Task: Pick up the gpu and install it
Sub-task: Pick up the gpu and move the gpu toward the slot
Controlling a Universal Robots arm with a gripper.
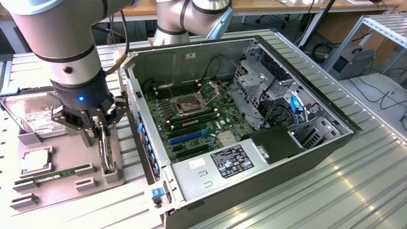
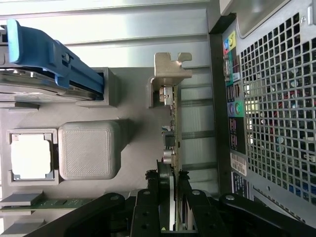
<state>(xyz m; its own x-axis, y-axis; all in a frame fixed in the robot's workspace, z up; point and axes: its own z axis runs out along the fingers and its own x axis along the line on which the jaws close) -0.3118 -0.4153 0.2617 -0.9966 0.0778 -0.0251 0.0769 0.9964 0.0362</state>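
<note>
The gpu [image 1: 108,153] is a thin dark card standing on edge in a slot of the grey holder tray [image 1: 66,143], at the exterior view's left beside the open computer case [image 1: 318,143]. My gripper [image 1: 102,130] comes down from above, its fingers closed on the card's upper edge. In the wrist view the gripper [image 2: 170,183] pinches the gpu [image 2: 173,133] between its two black fingers [image 2: 150,190]. The card's silvery end bracket [image 2: 170,69] lies at the far end. The card still sits in its slot.
On the tray lie a hard drive [image 1: 32,117] with a blue clip [image 2: 54,54], a CPU [image 1: 35,160] and a green RAM stick [image 1: 54,175]. Inside the case, the motherboard [image 1: 190,124] shows a blue slot [image 1: 186,138]. The case's perforated rear wall [image 2: 276,113] stands close to the gpu.
</note>
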